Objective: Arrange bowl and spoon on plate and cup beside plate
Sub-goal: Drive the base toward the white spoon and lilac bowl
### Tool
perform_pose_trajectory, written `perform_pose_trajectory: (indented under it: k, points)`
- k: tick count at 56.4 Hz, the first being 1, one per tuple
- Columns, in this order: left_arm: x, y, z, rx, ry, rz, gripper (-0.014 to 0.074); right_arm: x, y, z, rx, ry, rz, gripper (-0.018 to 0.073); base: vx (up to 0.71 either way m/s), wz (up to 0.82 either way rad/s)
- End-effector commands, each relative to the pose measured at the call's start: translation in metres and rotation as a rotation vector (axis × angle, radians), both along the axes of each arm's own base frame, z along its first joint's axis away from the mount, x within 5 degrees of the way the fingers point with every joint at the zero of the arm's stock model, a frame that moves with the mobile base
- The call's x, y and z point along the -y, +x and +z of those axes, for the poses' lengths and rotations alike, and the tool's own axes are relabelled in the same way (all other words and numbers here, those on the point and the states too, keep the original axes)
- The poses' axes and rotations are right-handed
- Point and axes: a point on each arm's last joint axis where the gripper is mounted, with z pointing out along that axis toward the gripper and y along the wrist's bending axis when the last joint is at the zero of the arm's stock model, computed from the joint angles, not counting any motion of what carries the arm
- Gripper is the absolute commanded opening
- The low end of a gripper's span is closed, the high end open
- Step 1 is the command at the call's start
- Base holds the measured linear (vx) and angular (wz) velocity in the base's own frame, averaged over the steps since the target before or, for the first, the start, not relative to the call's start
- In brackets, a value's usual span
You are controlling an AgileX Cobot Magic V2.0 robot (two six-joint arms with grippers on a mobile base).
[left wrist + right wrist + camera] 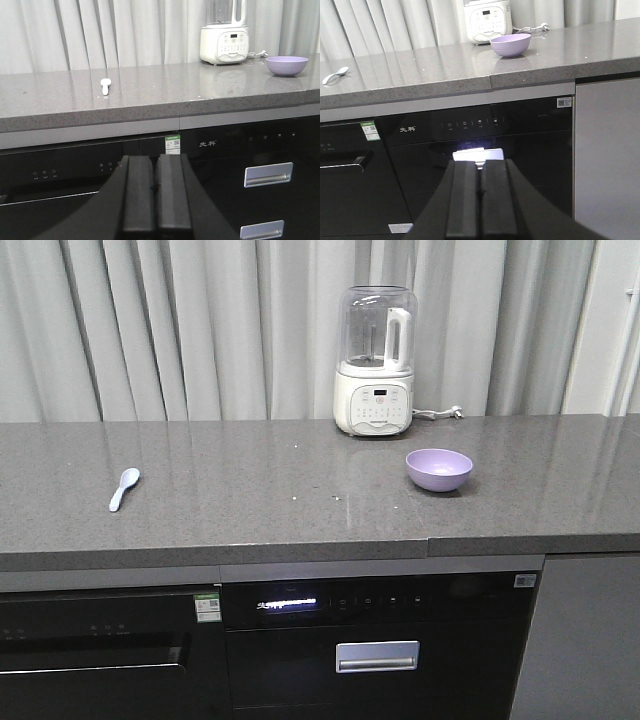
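Left gripper (156, 165) and right gripper (480, 167) both pressed together, empty, higher than the countertop (300, 495); spoon (124, 488) lies far left, handle toward front edge, nearer left gripper; bowl (439, 469) sits right, nearer right gripper.

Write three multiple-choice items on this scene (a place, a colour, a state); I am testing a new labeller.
1. Where on the counter does the spoon lie?
A. at the left, well apart from the bowl
B. inside the bowl
C. leaning on the bowl's rim

2. What colour is the bowl?
A. green
B. lavender-purple
C. red

3. How does the left gripper stand?
A. wide open
B. shut on the spoon
C. shut, holding nothing

Answers: 1 A, the spoon lies alone at the left, the bowl far to the right. 2 B, its glossy surface is pale purple. 3 C, its fingers meet with nothing between.
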Motion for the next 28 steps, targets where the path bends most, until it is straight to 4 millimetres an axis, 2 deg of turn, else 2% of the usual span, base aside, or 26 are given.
perform_pose_trajectory:
  k: [1, 28]
  points:
    - [-0.0013, -0.0029, 0.0166, 0.118, -0.02, 0.01, -0.0006, -0.0005, 0.0003, 0.0056, 0.078, 0.0, 0.007, -0.0008, 0.0, 0.02]
    - [-0.0013, -0.0029, 0.0166, 0.118, -0.02, 0.01, -0.0006, -0.0005, 0.0003, 0.0056, 0.078, 0.0, 0.007, -0.0008, 0.06, 0.04]
